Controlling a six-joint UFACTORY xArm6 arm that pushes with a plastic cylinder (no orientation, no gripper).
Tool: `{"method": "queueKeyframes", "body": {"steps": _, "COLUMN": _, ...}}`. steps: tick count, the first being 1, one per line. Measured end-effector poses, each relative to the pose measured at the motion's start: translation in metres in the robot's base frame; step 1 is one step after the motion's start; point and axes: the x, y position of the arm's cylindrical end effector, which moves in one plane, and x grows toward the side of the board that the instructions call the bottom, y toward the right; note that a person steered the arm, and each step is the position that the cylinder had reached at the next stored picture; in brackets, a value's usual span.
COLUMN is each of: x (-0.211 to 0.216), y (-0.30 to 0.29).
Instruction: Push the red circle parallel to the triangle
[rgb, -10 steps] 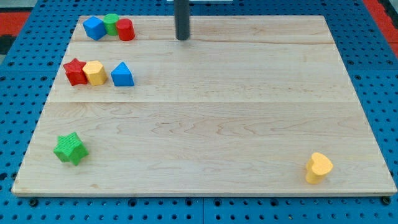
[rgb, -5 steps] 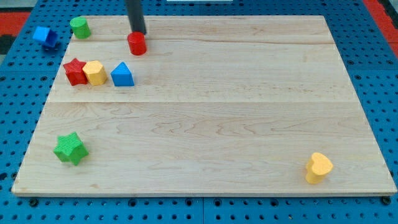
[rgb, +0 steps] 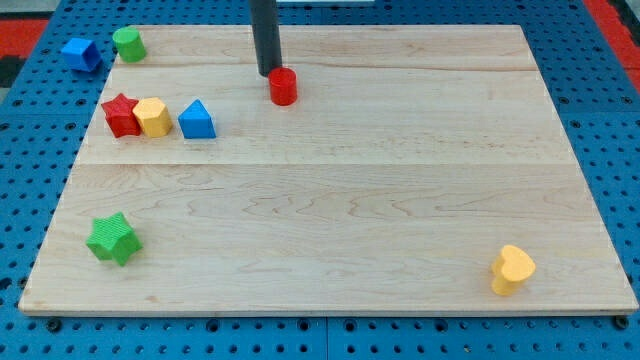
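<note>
**Now: rod end beside the red circle**

Only one camera view is on hand. My tip (rgb: 268, 73) is the lower end of a straight dark rod that comes down from the view's top. It is a plain solid tool with no parts that spread apart or come together, and it holds nothing. It sits just to the upper left of the red circle (rgb: 283, 86), so close that I cannot tell whether the two touch.

The red circle stands upright on the wooden surface (rgb: 400, 200), in the upper part and a little left of the middle. The blue triangle (rgb: 197, 120) lies to its lower left, well apart from it. Touching or nearly touching each other, a yellow block (rgb: 152, 116) and a red star (rgb: 121, 115) sit in a row to the left of the triangle.

At the view's top left corner a green cylinder (rgb: 128, 44) stands on the edge of the surface, and a blue cube (rgb: 79, 54) lies just off it on the blue pegboard. A green star (rgb: 112, 238) rests at the lower left, and a yellow heart (rgb: 512, 269) at the lower right.
</note>
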Motion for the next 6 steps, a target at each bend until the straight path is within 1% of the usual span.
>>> {"method": "queueKeyframes", "body": {"steps": 1, "x": 0.025, "y": 0.008}}
{"method": "queueKeyframes", "body": {"steps": 2, "x": 0.04, "y": 0.012}}
{"method": "queueKeyframes", "body": {"steps": 3, "x": 0.032, "y": 0.048}}
{"method": "queueKeyframes", "body": {"steps": 4, "x": 0.064, "y": 0.051}}
{"method": "queueKeyframes", "body": {"steps": 5, "x": 0.081, "y": 0.058}}
{"method": "queueKeyframes", "body": {"steps": 6, "x": 0.103, "y": 0.097}}
